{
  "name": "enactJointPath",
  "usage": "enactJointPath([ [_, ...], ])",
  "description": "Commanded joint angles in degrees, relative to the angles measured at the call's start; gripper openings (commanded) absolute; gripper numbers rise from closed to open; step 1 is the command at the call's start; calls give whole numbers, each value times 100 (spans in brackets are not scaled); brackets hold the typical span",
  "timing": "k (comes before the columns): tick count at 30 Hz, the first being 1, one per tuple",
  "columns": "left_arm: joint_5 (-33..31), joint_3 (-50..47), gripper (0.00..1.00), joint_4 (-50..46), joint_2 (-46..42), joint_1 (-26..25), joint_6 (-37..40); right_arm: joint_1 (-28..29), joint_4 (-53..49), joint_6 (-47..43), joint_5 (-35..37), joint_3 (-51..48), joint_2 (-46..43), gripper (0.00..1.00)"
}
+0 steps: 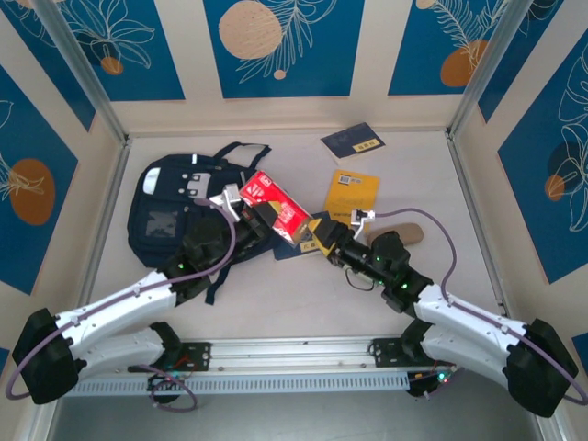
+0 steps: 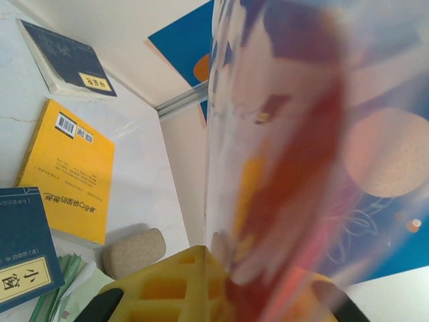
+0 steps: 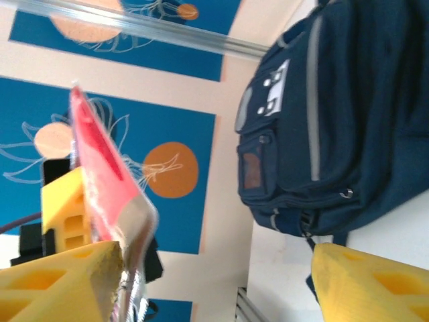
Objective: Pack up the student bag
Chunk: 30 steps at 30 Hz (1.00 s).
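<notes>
**Red packet lifted, bag yet to receive it**

My left gripper [image 1: 237, 204] is clenched on the middle of one long side of a red plastic packet [image 1: 278, 209] and holds it off the table just to the right of the student bag [image 1: 175, 216]. The bag lies flat with its front pockets facing up. My right gripper [image 1: 322, 235] sits at the packet's end farther from the bag with its jaws spread wide. One pad is against the packet's edge and the other is well apart from it, so it grasps nothing.

I judge the step in hand to be getting this packet into the bag. A yellow book [image 1: 355, 193], a dark book [image 1: 354, 141] and a beige roll [image 1: 404, 233] wait farther right of the bag.

From my right wrist the bag's pockets look closed, and I cannot tell where an opening lies. The next move probably calls for my free right jaws to close on the packet's far end. My left would then swing the packet over the bag and lower it in edge first.
</notes>
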Motion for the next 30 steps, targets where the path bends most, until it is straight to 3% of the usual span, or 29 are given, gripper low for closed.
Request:
enactJointPath([
  [1, 32, -31, 13, 121, -119, -25, -115, 135, 855, 83, 68, 225, 133, 69],
  [10, -94, -52, 13, -90, -203, -20, -213, 186, 319, 14, 673, -41, -524, 62],
  [16, -10, -95, 13, 83, -61, -20, -387, 217, 790, 129, 103, 288, 50, 68],
  [22, 14, -100, 14, 51, -69, -20, -498, 349, 1173, 228, 127, 417, 499, 72],
  [30, 5, -157, 17, 19, -35, -25, -597, 506, 1436, 255, 122, 673, 923, 51],
])
